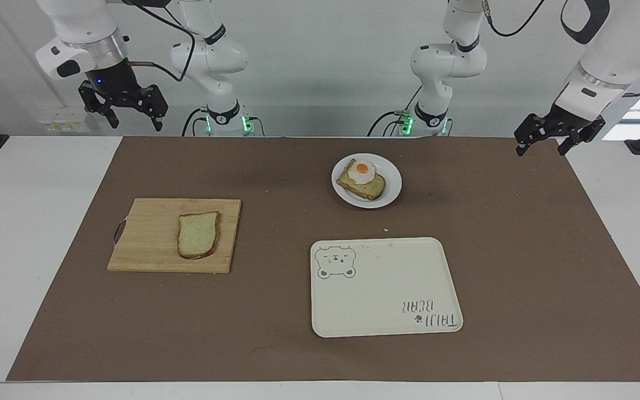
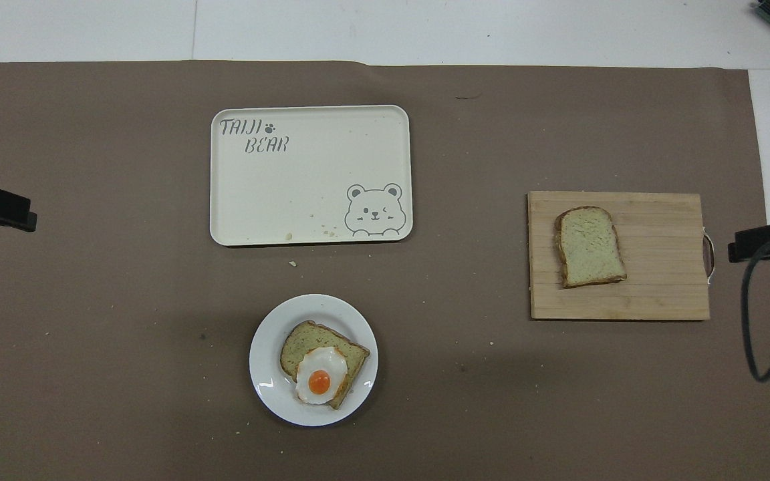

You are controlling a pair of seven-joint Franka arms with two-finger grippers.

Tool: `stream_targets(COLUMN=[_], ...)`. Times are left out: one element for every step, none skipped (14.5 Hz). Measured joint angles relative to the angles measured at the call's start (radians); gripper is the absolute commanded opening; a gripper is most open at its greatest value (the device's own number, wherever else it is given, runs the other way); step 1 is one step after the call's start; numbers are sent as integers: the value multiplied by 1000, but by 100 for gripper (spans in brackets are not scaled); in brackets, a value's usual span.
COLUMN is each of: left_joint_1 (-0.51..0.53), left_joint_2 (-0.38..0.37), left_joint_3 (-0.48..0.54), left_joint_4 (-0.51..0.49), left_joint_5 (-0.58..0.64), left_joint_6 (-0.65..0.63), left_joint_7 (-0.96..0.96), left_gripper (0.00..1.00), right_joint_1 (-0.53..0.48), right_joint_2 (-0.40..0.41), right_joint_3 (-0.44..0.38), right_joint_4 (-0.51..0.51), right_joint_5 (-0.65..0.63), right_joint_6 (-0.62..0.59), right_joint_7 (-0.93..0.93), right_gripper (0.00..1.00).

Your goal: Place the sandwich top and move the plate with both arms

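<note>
The sandwich top [image 1: 198, 234], a plain bread slice, lies flat on a wooden cutting board [image 1: 148, 239] toward the right arm's end of the table; it also shows in the overhead view [image 2: 589, 246]. The small white plate [image 1: 392, 191] [image 2: 268, 387] sits nearer to the robots than the tray and bears a bread slice with a fried egg [image 1: 361, 179] [image 2: 321, 371]. My right gripper [image 1: 135, 123] hangs open and empty, raised over the board's handle end. My left gripper [image 1: 541, 149] is open and empty, raised over the middle of the mat's side at the left arm's end.
A cream rectangular tray with a bear drawing [image 1: 386, 294] [image 2: 305, 194] lies farther from the robots than the plate. A brown mat [image 1: 520, 250] covers the table. A few crumbs lie near the tray. The board [image 2: 659, 294] has a metal handle at its outer end.
</note>
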Motion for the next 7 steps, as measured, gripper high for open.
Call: stream_targets(left_joint_1=[0, 0, 0, 0, 0, 0, 0], left_joint_2=[0, 0, 0, -1, -1, -2, -2], left_joint_3=[0, 0, 0, 0, 0, 0, 0], left_joint_4=[-1, -2, -3, -4, -6, -8, -9], left_joint_5=[-1, -1, -2, -2, -2, -3, -6], left_joint_6=[0, 0, 0, 0, 0, 0, 0], left_joint_7=[0, 0, 0, 0, 0, 0, 0], left_gripper=[100, 100, 100, 100, 100, 100, 100], right_joint_1=[0, 0, 0, 0, 0, 0, 0], right_joint_2=[0, 0, 0, 0, 0, 0, 0], right_joint_3=[0, 0, 0, 0, 0, 0, 0], right_joint_4=[0, 0, 0, 0, 0, 0, 0], right_joint_5=[0, 0, 0, 0, 0, 0, 0], right_joint_6=[0, 0, 0, 0, 0, 0, 0], right_joint_7=[0, 0, 0, 0, 0, 0, 0], right_gripper=[100, 100, 100, 100, 100, 100, 100])
